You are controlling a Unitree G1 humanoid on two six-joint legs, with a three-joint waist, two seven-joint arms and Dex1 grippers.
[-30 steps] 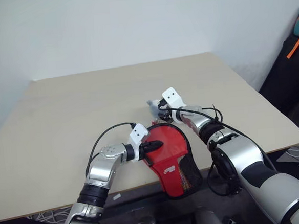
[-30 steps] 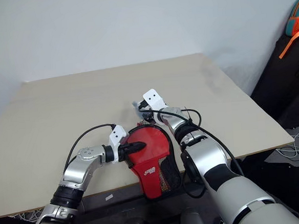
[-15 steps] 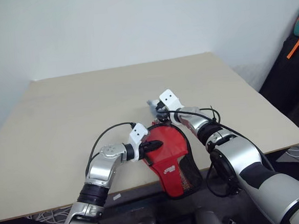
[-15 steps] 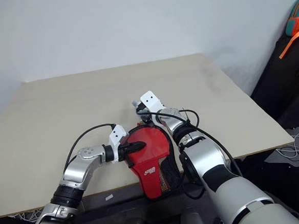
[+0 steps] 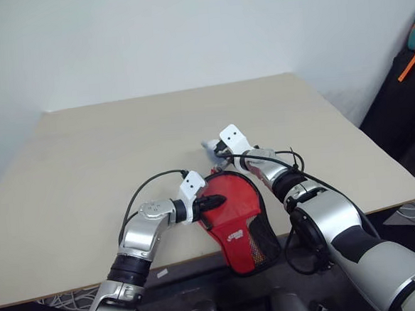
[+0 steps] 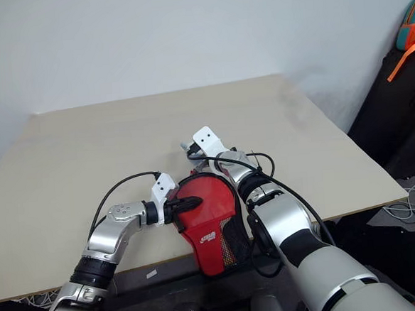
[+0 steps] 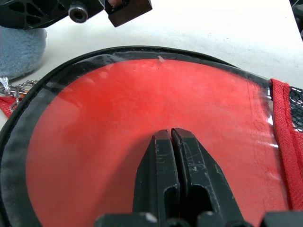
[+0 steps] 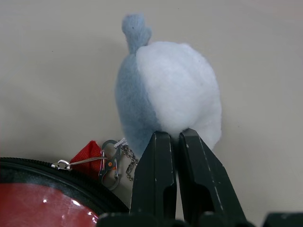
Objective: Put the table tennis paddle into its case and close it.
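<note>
Left claw (image 7: 170, 135) shut, fingers pressed together, tips resting on the clear-covered red face of the case (image 5: 237, 217). Right claw (image 8: 173, 137) also shut, nipping the lower edge of a fluffy blue-and-white plush charm (image 8: 168, 85), which hangs by a small chain and clip (image 8: 111, 163) from the case's zip edge. Case lying at the near edge of the tabletop (image 5: 87, 171), narrow mesh end overhanging. Table tennis paddle not made out apart from the case.
</note>
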